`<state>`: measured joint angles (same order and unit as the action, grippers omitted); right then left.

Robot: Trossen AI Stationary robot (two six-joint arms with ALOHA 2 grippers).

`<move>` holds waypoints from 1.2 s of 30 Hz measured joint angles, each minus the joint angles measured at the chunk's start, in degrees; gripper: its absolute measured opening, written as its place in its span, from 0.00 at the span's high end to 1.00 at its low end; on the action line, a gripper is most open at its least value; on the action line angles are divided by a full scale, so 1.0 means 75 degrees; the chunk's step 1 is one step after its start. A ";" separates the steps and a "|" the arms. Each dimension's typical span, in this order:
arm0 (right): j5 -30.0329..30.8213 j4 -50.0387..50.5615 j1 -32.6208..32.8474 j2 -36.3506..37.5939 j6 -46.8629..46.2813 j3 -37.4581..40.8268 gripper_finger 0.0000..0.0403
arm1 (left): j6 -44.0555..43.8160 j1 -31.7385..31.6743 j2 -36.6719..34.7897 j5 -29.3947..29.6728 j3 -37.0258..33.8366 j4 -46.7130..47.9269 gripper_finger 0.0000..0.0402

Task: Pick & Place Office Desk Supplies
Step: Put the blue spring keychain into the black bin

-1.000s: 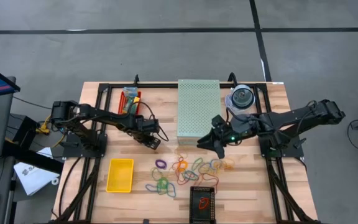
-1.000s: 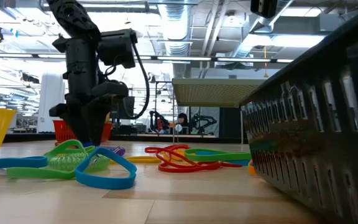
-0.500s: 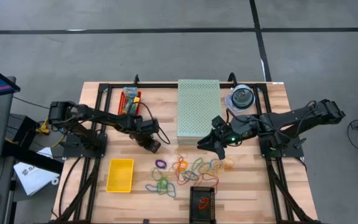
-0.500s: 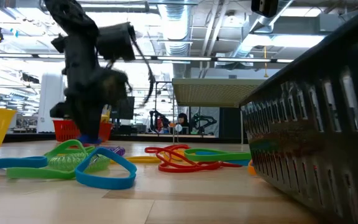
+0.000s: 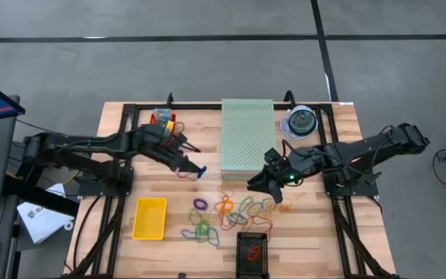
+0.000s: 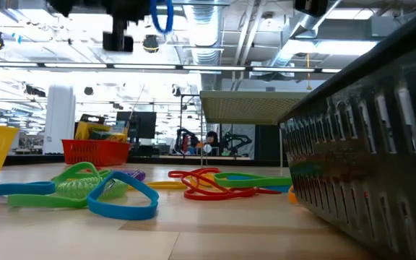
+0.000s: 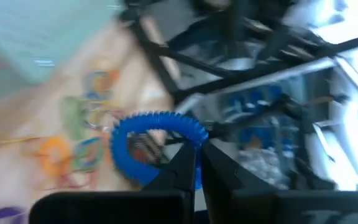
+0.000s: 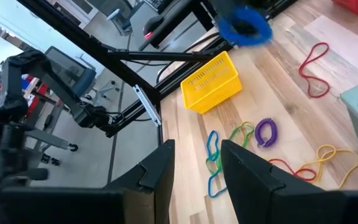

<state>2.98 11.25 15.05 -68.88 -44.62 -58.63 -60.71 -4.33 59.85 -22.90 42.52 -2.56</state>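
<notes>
Where the wooden-slat tabletop spreads under both arms, we find the large pale green perforated box standing at its far middle. Near the front edge sits a black mesh basket with a red loop inside, and to its left a yellow plastic basket. A red basket holding small yellow-and-green crayon boxes stands at the far left, and a clear round disc case at the far right.

We note the scattered pile of thin coloured rubber-band loops lying on the tabletop between the yellow basket and the right arm, in front of the green box.

We record the left gripper raised above the tabletop, just left of the green box, its fingers closed on a blue coiled band; the low view shows that band hanging high overhead.

We record the right gripper high over the right end of the pile, its fingers parted and holding nothing.
</notes>
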 joint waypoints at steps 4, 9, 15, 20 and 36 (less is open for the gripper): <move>0.0010 0.0094 -0.0009 0.0000 0.0000 0.0000 0.68 | -0.0104 0.0687 -0.0157 -0.0069 0.0000 -0.0254 0.99; 0.0036 0.0628 -0.0001 -0.0074 0.0005 0.0000 0.68 | -0.0172 0.1805 0.0171 -0.0148 0.0000 -0.0659 0.99; -0.0353 0.0483 0.0226 -0.0117 0.0561 0.0000 0.68 | -0.0787 0.2359 0.1322 -0.0121 0.0006 -0.2883 0.99; -0.0414 0.0556 0.0472 -0.0117 0.0609 0.0000 0.68 | -0.1312 0.2537 0.2456 -0.0119 0.0006 -0.3887 0.99; -0.0521 0.1623 0.1419 -0.0114 0.0428 0.0000 0.68 | -0.1556 0.2947 0.4945 -0.0168 0.1603 -0.4517 0.99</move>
<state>-0.92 23.42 25.69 -69.73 -41.41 -58.63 -72.38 17.77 96.94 -24.16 54.55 -36.44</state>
